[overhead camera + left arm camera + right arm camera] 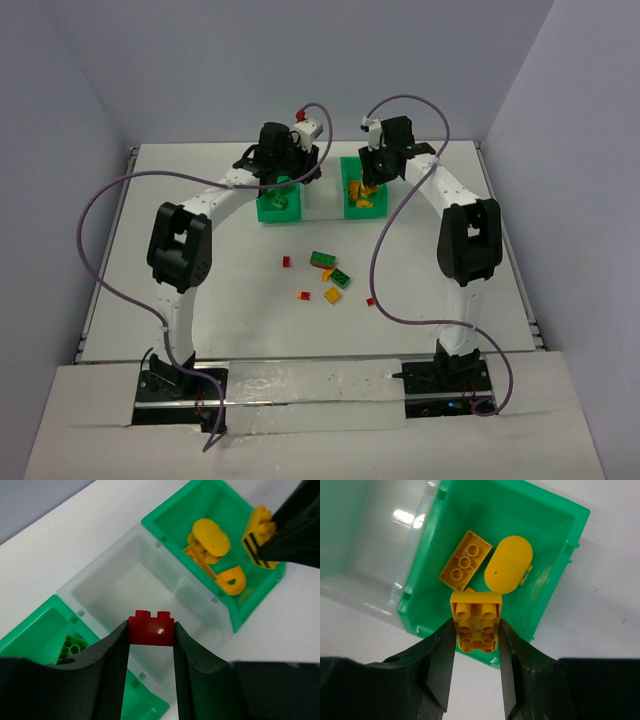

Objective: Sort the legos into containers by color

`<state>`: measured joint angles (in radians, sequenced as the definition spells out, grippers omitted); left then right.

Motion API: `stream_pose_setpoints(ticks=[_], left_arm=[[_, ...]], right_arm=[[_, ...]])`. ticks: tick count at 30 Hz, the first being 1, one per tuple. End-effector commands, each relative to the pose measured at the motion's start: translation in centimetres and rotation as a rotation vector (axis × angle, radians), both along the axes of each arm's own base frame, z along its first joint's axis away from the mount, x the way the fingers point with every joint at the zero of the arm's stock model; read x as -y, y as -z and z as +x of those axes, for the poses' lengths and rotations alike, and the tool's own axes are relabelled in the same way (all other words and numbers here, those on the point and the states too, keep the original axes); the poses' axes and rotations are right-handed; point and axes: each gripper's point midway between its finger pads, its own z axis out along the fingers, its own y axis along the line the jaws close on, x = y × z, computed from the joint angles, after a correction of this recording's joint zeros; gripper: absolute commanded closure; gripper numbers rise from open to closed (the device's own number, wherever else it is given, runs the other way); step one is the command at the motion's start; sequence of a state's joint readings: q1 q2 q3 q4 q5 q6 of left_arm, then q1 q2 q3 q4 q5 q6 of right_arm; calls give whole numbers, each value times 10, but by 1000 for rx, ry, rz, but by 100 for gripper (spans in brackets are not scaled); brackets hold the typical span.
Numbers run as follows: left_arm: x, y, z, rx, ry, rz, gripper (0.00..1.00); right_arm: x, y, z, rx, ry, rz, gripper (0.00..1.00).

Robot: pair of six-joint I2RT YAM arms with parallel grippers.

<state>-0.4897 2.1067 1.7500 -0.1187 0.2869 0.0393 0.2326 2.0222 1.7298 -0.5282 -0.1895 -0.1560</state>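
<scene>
My left gripper (151, 636) is shut on a small red brick (151, 629) and holds it above the white middle bin (107, 570). The left green bin (30, 630) holds a green studded brick (72, 647). My right gripper (476, 635) is shut on an orange studded brick (476, 615) above the near wall of the right green bin (555, 555). That bin holds an orange brick (465, 560) and a yellow half-disc (509, 564). In the top view both grippers, left (290, 168) and right (375, 178), hang over the bin row (320, 200).
Loose pieces lie mid-table in front of the bins: two green bricks (323, 260) (340, 279), a yellow brick (333, 295), an orange bit (327, 275), and red bits (287, 262) (303, 295) (370, 301). Walls close the table at the back and sides.
</scene>
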Motion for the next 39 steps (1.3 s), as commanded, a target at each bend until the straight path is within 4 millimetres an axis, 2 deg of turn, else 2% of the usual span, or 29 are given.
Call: stream_pose_setpoints(ticks=[1,2,3,4,6,7,8,9,10,11,13,15,16,17,18,19,21,22,24,25,26,29,32,34,35,38,39], left_arm=[[4,-6,27,44,-55,-12,84],[4,-6,29,45,-58,-10,79],[4,-4,30,45,-59,-6,74],[5,-1,32,43,-61,-2,67],[4,-1,33,38,-65,3,52],[3,-1,32,37,-67,4,48],[4,-5,32,39,-63,1,39],[4,-8,30,41,-63,1,39],[3,-11,30,42,-67,-2,29],[3,-17,30,50,-67,-7,25],[2,-44,28,77,-64,-30,17],[1,-64,25,95,-65,-43,16],[-2,-79,23,106,-66,-55,16],[-8,-101,18,124,-67,-74,16],[-15,-123,10,135,-69,-99,16],[-24,-132,2,107,-79,-127,16],[-40,-142,-9,76,-86,-159,15],[-49,-158,-22,81,-60,-184,15],[-74,-158,-49,67,-23,-189,3],[-78,-153,-60,64,8,-183,1],[-80,-136,-75,57,67,-150,1],[-85,-104,-132,69,256,-70,1],[-74,-71,-173,74,443,47,6],[-63,-54,-185,78,509,129,8],[-52,-32,-200,39,559,211,9],[-36,-10,-207,73,662,371,10],[-28,3,-209,62,707,440,10]], right_arm=[[-3,-23,37,127,51,-6,76],[-4,-23,39,129,51,-6,66],[-3,-20,41,123,52,-8,62],[-4,-17,41,116,52,-10,55],[-5,-22,42,122,50,-5,36],[-6,-25,42,126,48,-4,32],[-6,-28,40,125,47,-6,28],[-7,-32,40,133,44,-5,25],[-7,-41,36,143,40,-5,11],[-7,-47,34,146,39,-5,4],[-10,-63,24,160,20,0,1],[-11,-77,14,170,3,1,1],[-13,-93,4,191,-19,5,1],[-15,-112,-8,223,-52,8,1],[-19,-119,-17,236,-91,2,1],[-29,-126,-30,243,-141,0,2],[-37,-121,-50,208,-198,-15,2],[-42,-121,-58,205,-224,-27,2],[-52,-114,-82,171,-272,-30,2],[-54,-111,-88,157,-283,-24,2],[-55,-104,-97,131,-292,-10,2],[-51,-85,-117,63,-277,14,2],[-32,-62,-140,8,-234,37,2],[-22,-55,-149,-12,-208,36,2],[-9,-49,-157,-24,-182,31,2],[17,-37,-170,-56,-131,-2,1],[33,-34,-176,-67,-95,-2,1]])
